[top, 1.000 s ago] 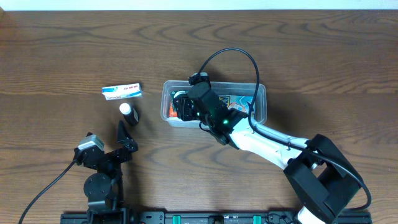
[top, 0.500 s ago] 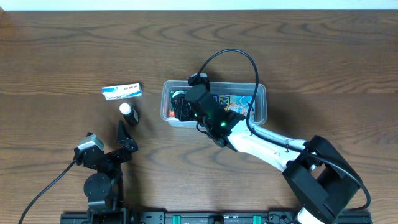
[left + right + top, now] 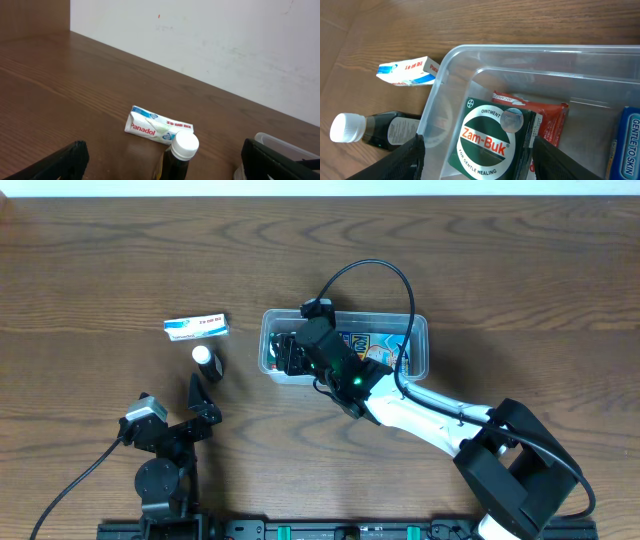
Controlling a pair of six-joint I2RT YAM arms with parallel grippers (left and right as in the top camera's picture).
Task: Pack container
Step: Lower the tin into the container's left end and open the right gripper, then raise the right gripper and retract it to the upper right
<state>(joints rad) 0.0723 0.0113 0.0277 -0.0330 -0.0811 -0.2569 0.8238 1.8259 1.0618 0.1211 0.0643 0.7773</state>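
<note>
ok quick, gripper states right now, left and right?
Left gripper: open, holding nothing.
Right gripper: open, fingers either side of the Zam-Buk box lying in the container, with a gap on one side.

Clear rectangular container (image 3: 423, 346), upright, partly packed

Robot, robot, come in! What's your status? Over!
Left gripper open, near bottle. Right gripper open, straddling Zam-Buk box in container. Bottle, Panadol box outside, left of it. Nothing in the way.
</note>
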